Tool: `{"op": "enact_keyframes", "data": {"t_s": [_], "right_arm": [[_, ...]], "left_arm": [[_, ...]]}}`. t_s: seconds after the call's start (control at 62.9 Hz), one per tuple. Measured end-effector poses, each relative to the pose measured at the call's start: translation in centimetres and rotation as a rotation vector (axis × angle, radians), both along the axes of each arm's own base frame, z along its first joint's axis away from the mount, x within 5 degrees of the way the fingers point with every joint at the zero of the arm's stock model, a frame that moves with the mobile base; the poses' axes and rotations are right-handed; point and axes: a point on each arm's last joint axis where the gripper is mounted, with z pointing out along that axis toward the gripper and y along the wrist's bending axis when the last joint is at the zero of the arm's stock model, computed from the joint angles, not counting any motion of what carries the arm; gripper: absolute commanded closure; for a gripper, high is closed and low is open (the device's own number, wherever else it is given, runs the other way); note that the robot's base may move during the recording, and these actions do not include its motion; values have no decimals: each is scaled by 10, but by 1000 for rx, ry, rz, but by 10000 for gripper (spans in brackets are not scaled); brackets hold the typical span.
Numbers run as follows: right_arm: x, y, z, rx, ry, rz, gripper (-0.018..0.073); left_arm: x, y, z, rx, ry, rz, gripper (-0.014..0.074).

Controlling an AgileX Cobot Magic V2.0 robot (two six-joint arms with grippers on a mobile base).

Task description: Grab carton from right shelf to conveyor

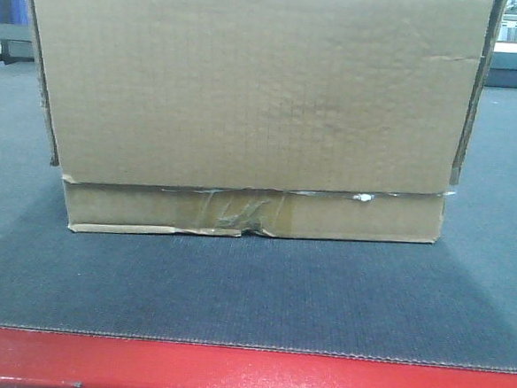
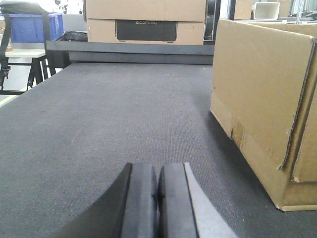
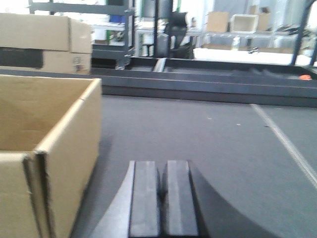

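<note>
Sitting squarely on the conveyor across the upper frame, carton already delivered — left end effector and right end effector both clenched empty beside it, risking clipping and skewing a wall while retreating.

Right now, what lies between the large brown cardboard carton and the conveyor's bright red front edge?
Only bare dark grey textured belt lies between the brown cardboard carton and the red edge, shown in the front-facing view.

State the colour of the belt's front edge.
Bright red front edge, clearest in the front-facing view.
</note>
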Motion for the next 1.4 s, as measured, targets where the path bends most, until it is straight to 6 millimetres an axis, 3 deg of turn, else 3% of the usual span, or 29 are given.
{"op": "enact_keyframes", "data": {"t_s": [0.414, 1.4], "right_arm": [[-12, -2, -96, 5, -9, -27, 619], [-12, -2, -98, 7, -19, -29, 619]], "left_arm": [[0, 0, 0, 0, 0, 0, 585], [0, 0, 0, 0, -1, 0, 585]]}}
